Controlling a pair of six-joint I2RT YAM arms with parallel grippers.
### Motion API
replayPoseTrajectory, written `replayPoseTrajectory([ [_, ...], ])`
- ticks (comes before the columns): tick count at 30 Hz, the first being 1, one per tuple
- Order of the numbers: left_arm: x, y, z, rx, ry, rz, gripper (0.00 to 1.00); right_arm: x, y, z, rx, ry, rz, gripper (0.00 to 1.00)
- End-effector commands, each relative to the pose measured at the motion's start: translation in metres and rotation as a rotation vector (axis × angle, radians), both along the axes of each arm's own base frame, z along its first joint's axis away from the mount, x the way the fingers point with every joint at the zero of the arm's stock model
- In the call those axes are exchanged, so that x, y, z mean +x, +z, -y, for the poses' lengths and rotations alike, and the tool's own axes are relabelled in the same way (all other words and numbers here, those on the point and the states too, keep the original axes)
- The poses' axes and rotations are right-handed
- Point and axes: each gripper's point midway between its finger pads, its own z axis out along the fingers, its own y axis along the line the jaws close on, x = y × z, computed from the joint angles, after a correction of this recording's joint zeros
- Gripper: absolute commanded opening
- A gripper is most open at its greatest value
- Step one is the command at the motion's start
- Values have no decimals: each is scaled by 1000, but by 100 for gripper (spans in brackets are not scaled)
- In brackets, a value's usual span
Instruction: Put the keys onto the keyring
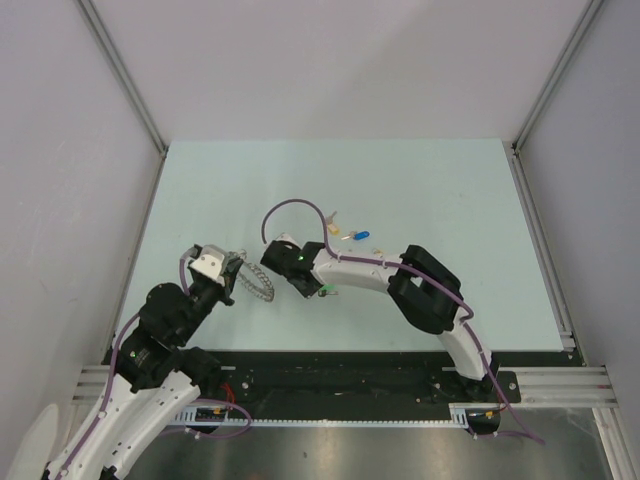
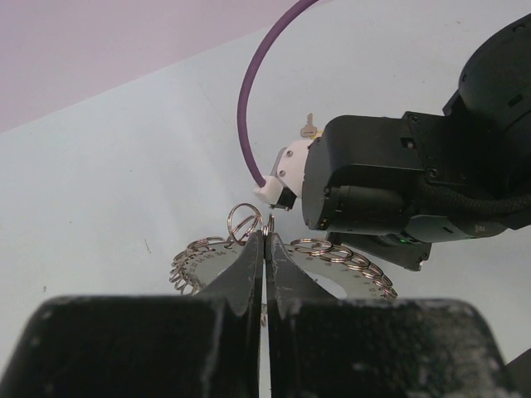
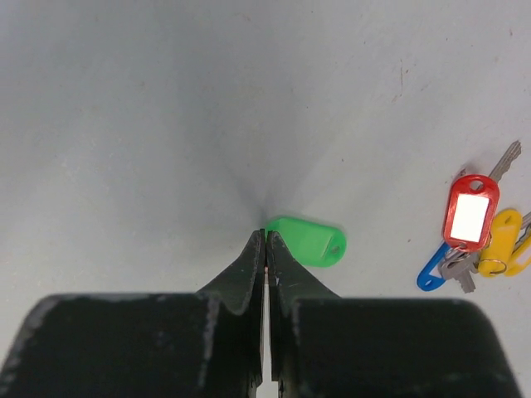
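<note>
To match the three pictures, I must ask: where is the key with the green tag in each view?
Top external: the green-tagged key lies centre, just under the right forearm.
Left wrist: not visible.
Right wrist: centre, at the right gripper's shut fingertips.
Shared landmark: the loose keys, in the top and right wrist views.

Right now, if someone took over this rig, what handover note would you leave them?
Left gripper: shut, pinching a loop of the keyring.
Right gripper: shut at the edge of the green-tagged key; whether it actually grips it is unclear.
The red key, blue key and yellow key lie bunched together, away from the ring.
Done: no key is seen on the ring.
Left: thread every key.
</note>
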Motion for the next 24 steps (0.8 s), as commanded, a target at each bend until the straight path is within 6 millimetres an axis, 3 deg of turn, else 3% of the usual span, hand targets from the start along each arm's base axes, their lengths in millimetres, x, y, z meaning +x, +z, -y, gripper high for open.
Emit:
replayPoseTrajectory([
  [1,2,15,4,-55,-3,39,1,8,41,-10,146,11,86,0],
  [3,3,15,4,-53,-3,38,1,3,31,2,162,17,71,0],
  [5,2,15,4,-53,-4,38,1,5,47,-9,275,32,106,0],
  [6,3,14,4,-51,-3,36,1,5,39,-6,300,33,119,0],
  [7,3,14,4,-52,-1,34,1,6,49,-7,337,49,144,0],
  [10,4,13,4,-50,1,31,1,2,42,-8,432,85,178,0],
  [11,4,13,3,-50,4,31,1,2,51,-11,481,95,197,0],
  [13,4,12,3,-48,5,29,1,0,52,-14,582,121,228,0],
  [15,4,12,3,-46,7,28,1,1,75,-20,692,150,297,0],
  [16,5,12,3,-47,7,28,1,-7,64,-11,694,168,297,0],
  [18,5,11,3,-46,5,25,1,-5,95,-11,829,192,401,0],
  [19,5,12,3,-45,7,27,1,-13,81,2,829,205,397,0],
  [20,4,12,3,-46,5,28,1,-12,85,8,857,205,426,0],
  [21,5,12,3,-46,7,28,1,-10,106,7,942,205,489,0],
  [23,5,11,4,-44,5,26,1,-13,98,22,963,196,504,0],
  [24,5,10,4,-44,4,26,1,-13,103,23,1007,194,517,0],
])
